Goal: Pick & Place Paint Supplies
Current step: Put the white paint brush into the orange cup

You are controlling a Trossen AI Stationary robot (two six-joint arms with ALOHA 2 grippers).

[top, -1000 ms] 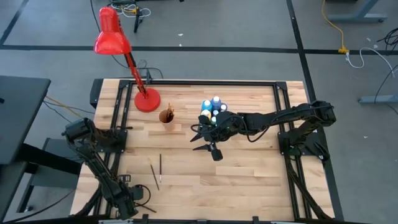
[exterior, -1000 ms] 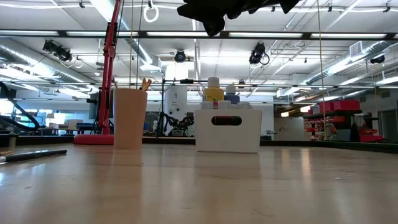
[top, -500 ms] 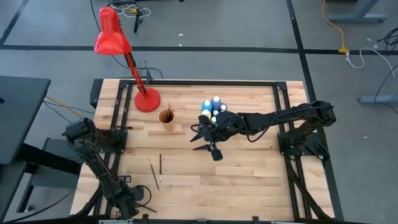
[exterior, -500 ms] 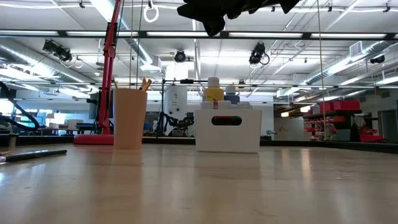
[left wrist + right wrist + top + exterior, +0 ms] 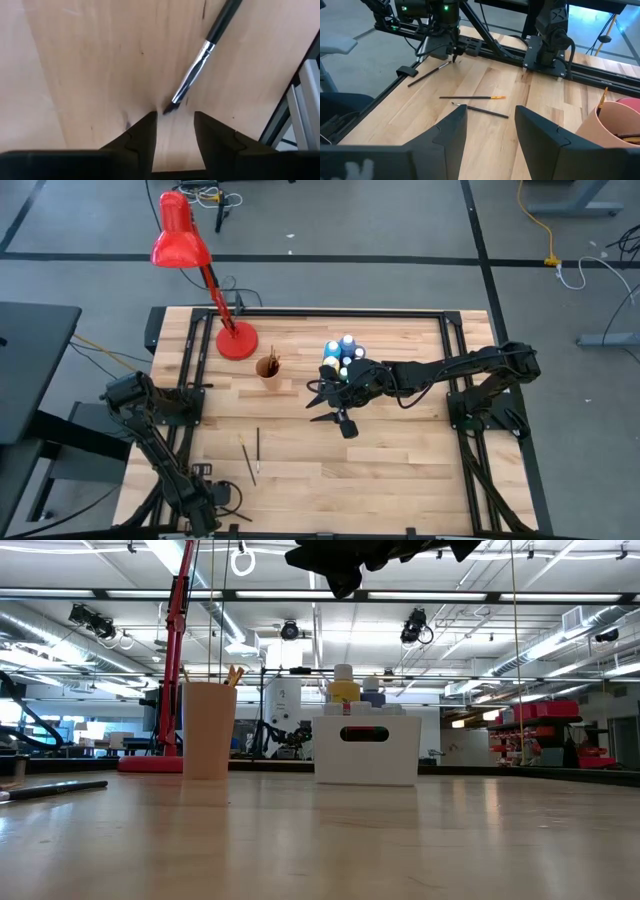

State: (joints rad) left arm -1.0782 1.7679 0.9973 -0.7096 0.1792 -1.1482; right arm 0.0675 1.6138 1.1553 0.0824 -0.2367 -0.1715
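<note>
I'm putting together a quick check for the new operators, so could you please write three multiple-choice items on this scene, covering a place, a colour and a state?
1. Where is the left gripper?
A. at the table's near left edge, over a brush
B. above the white bin
C. beside the lamp

2. What colour is the desk lamp?
A. blue
B. red
C. white

3. How do the right gripper's jaws stand?
A. shut on a bottle
B. open, empty
C. shut on a brush

Key:
1 A, the dark-handled brush lies just ahead of its fingers.
2 B, shade and base are red.
3 B, bare table shows between them.
</note>
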